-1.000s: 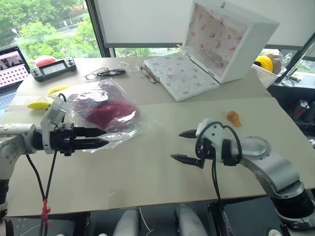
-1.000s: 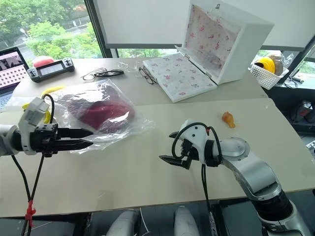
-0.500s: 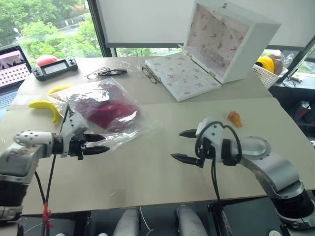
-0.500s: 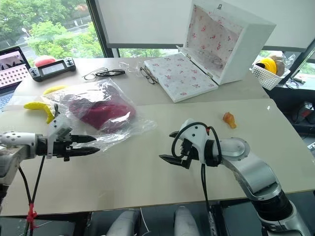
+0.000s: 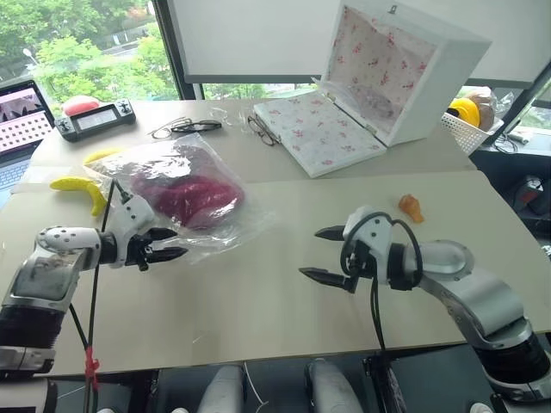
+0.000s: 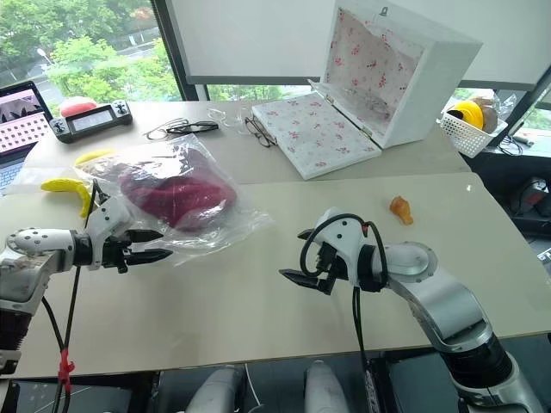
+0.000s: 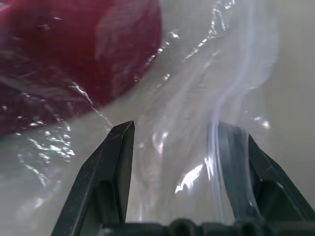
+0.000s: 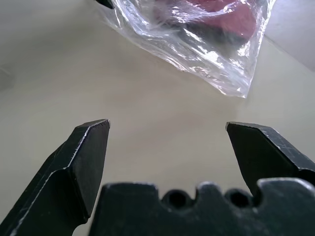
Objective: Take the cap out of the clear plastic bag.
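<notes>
Cap (image 5: 191,194) of dark red soft fabric lies inside the large clear, wrinkly plastic bag (image 5: 215,225), which rests on the pale beige worktop (image 5: 258,292) toward ten o'clock from its middle. The left gripper (image 5: 170,244) sits at the bag's near edge, at about seven o'clock from the cap; its two black fingers (image 7: 110,172) stand apart, and in the left wrist view thin folds of the plastic lie between and over them (whether they pinch it, I cannot tell). The right gripper (image 5: 325,254) hangs over bare worktop, well apart from the bag at roughly four o'clock from it, its fingers (image 8: 86,152) spread wide around nothing. A small orange toy (image 5: 409,206) lies near the worktop's right side. Beyond, at one o'clock, a white box with floral lining (image 5: 379,82) stands open. A yellow banana (image 5: 77,188) lies just beside the bag at nine o'clock.
</notes>
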